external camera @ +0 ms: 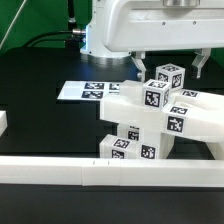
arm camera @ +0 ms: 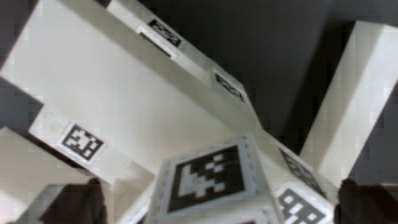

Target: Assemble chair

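End effector [external camera: 168,62] hangs w/ jaws spread wide, holding nothing, directly above the chair [external camera: 150,118]. Chair sits partly built on the black bench near the front border rail [external camera: 110,172], w/ its tagged post [arm camera: 231,180] right below, between the fingers. Post's long axis looks upright, so prob the fingers close on it at this height.

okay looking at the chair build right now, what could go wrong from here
The tool hangs open close above the chair; closed off-center, a finger could knock the top post aside. The chair parts look stacked against the border rail, so a sideways push might topple them. Whether the joints are seated cannot be told.
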`<state>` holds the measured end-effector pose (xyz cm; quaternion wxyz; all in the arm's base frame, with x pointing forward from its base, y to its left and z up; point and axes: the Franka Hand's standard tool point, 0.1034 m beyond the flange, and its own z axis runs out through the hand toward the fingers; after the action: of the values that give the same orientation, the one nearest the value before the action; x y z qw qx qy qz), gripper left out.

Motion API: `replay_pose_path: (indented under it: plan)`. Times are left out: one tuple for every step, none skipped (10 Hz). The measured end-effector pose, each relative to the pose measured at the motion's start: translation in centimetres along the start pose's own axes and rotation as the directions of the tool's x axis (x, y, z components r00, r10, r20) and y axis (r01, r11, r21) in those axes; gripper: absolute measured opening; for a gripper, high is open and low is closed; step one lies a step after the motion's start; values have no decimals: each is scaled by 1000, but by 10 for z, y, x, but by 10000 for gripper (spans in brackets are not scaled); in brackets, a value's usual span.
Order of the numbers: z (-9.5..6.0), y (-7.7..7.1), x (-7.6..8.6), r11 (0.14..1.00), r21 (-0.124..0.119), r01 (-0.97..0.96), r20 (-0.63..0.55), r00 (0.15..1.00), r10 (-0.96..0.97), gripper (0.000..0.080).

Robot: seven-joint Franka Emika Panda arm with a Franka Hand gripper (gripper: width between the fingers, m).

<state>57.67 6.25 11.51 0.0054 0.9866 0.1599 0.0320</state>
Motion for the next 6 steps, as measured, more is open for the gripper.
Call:
replay_pose_path:
  plan:
    - [0, 0, 0, 997, -3, 76, 1, 997, -76, 634]
    - [0, 0, 0, 995, -2, 105, 1, 995, -105, 634]
    - [0, 0, 0, 995, -2, 97, 1, 995, -97, 463]
    - [0, 0, 0, 995, -2, 97, 1, 995, -97, 282]
    - [0, 0, 0, 995, -2, 97, 1, 995, -97, 282]
    - [0, 0, 0, 997, -2, 80, 2, 997, -80, 282]
